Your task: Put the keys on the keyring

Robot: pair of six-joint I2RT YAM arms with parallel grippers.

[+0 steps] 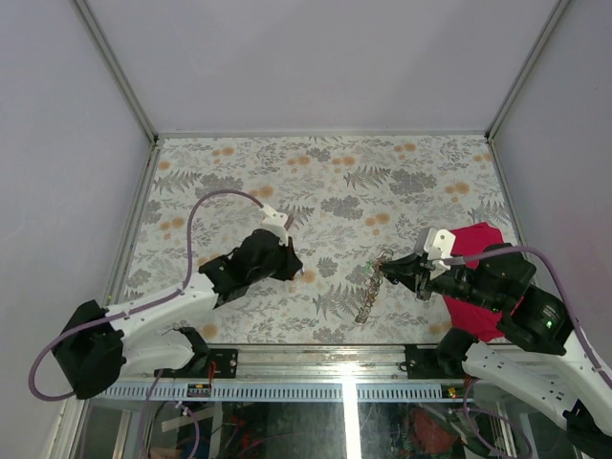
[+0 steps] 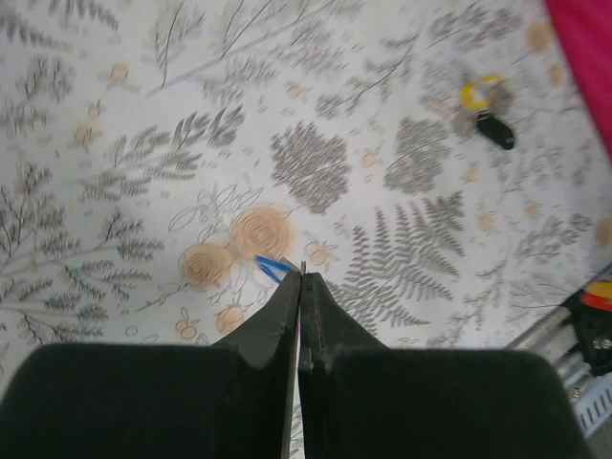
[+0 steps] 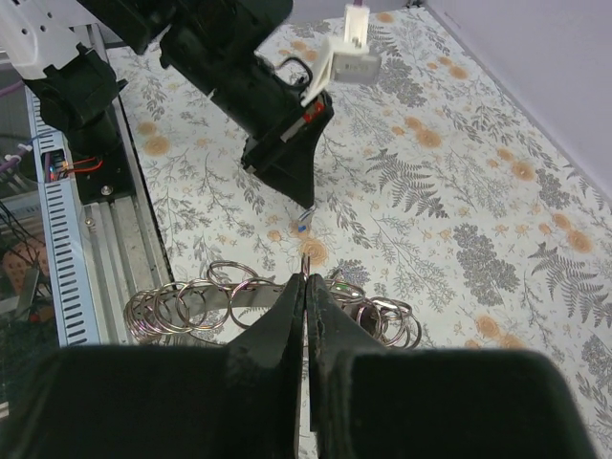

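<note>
My left gripper point(image 2: 302, 277) is shut on a blue key point(image 2: 272, 267), whose tip sticks out just above the flowered tabletop; from above it sits left of centre point(image 1: 296, 273). My right gripper point(image 3: 306, 279) is shut on a thin ring of the keyring point(image 3: 306, 260). The keyring's chain of silvery rings point(image 3: 182, 306) trails to both sides behind the fingers, with a green key head point(image 3: 339, 285) among them. From above, the chain point(image 1: 368, 295) lies just left of the right gripper point(image 1: 385, 272). A yellow key point(image 2: 481, 94) and a black key point(image 2: 498, 130) lie together further off.
A crimson cloth point(image 1: 478, 277) lies at the right under the right arm, and its edge shows in the left wrist view point(image 2: 585, 48). The metal front rail point(image 1: 316, 359) runs along the near table edge. The left arm point(image 3: 258, 86) reaches in across from the right gripper.
</note>
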